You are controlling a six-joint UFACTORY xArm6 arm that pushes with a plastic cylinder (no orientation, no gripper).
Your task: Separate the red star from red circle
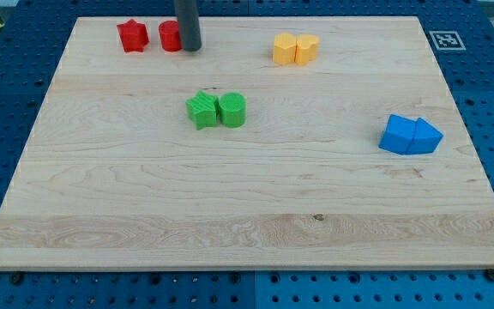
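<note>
My tip [190, 48] is touching the red circle [170, 36] on its right side. The red star [132, 36] is sitting just left of it on the tabletop [247, 197]. No pincer is showing.

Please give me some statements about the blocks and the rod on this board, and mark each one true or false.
1. My tip is at the right side of the red circle. True.
2. The red star touches the red circle. False: a small gap shows between them.
3. The two green blocks sit side by side. True.
4. The blue blocks are at the view's left. False: they are at the right.
</note>
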